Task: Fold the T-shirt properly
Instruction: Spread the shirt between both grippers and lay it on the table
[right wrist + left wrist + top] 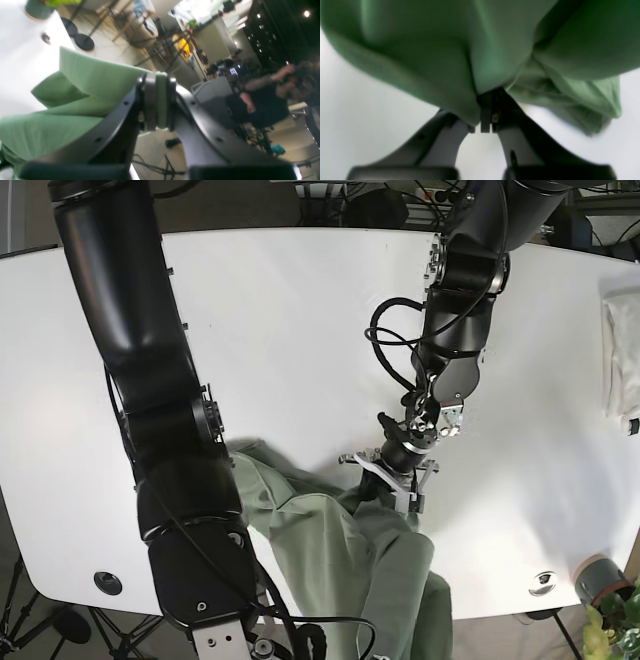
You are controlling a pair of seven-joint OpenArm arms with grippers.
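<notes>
T-shirt [340, 555] first: your green garment lies bunched at the near edge of the white table [300, 320], part of it spilling over that edge. Your left gripper [486, 112] has its jaws pressed together on a fold of the cloth, fabric draping down on both sides of the black fingers [485, 120]; in the base view it sits at the shirt's upper right corner. Your right gripper [157, 100] is clamped on another layer of the same shirt, a green strip showing between its pads [150, 100], with the rest trailing back toward the tabletop. As for containers, you have a small grey pot [597, 577] at the table's near right corner with leafy green plant matter just beside it; whether the leaves sit in it, you cannot tell. A folded white cloth [620, 360] lies at the far right edge
</notes>
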